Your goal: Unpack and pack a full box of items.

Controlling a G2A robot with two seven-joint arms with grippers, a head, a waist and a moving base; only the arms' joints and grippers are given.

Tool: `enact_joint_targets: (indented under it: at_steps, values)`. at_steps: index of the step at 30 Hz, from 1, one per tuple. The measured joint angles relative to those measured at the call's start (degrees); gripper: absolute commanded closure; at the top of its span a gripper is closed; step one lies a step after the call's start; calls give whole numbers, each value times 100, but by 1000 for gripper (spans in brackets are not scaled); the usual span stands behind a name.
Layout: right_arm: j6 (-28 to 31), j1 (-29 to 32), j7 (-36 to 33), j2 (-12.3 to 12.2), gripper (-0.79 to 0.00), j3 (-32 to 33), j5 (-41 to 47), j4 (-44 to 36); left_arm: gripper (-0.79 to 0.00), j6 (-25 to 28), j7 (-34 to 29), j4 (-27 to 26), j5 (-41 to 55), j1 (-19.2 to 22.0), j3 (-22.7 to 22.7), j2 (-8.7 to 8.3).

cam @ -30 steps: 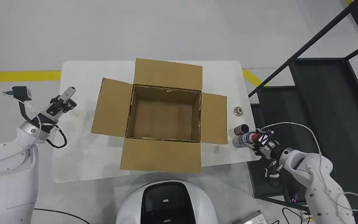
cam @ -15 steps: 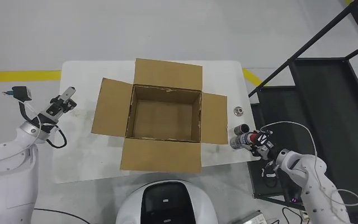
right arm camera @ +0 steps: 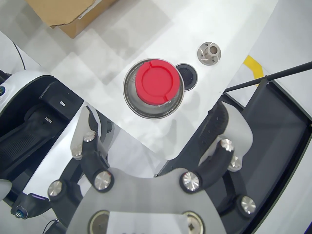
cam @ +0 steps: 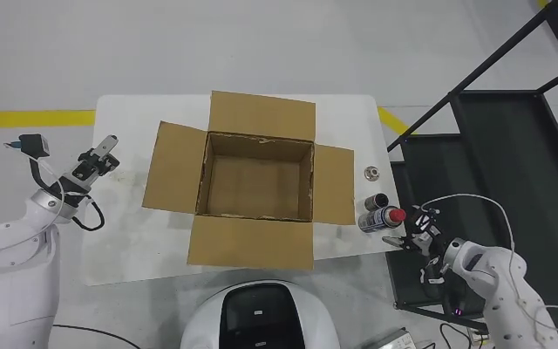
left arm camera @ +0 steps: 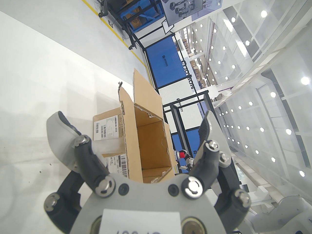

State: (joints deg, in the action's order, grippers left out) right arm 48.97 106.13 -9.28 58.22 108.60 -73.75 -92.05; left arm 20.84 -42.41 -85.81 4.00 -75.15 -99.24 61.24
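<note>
Three loose items stand on the tabletop point(cam: 131, 227) beside the box point(cam: 261, 113), and none lies inside it as far as I can see from above. The floor of the box shows bare cardboard, with all four flaps folded outward. By that I judge the unpacking half to be finished or close to it, and the packing half not yet begun. Every item out here has yet to go into the box.

By my count there is one box. There is one spray can point(right arm camera: 154, 85) with a red cap, standing upright near the tabletop's edge on my right side, just off the box's right flap. One small black round piece point(right arm camera: 187, 76) sits just beside the can, partly hidden behind it, and I cannot tell what it is. One metal flange point(cam: 370, 173) stands a little farther along the same side, apart from both.

My right gripper point(cam: 408, 237) hangs just past the tabletop's edge, near the can but not touching it, its fingers spread wide with nothing between them. My left gripper point(cam: 101, 152) is over the far left of the tabletop, well apart from the box's left flap, fingers likewise parted and holding nothing.

The can is the nearest thing to my right gripper, so I would judge it the likeliest first piece to go in. Both grippers are free for the work.
</note>
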Motion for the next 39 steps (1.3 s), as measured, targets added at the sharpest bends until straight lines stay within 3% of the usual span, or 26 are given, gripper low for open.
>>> enact_joint_targets:
  at_steps: [8,9,10,12,13,24,32,39]
  values:
    - [125,-602,-349,-25,-785,-374,261,405,-785,0,0,0,0,0,0,0]
    - [155,-645,-363,-28,-711,-410,281,436,-785,0,0,0,0,0,0,0]
    - [196,-695,-372,-32,-406,-449,312,476,-785,0,0,0,0,0,0,0]
    - [242,-753,-384,-37,-25,-493,369,537,-785,0,0,0,0,0,0,0]
    - [255,-783,-395,-41,0,-515,397,572,-785,0,0,0,0,0,0,0]
    - [873,-577,-392,-129,0,-284,820,503,-785,0,0,0,0,0,0,0]
    - [903,227,-344,-355,0,620,1496,-652,-785,0,0,0,0,0,0,0]
    - [903,485,-1148,-604,0,1317,2647,-1391,-785,0,0,0,0,0,0,0]
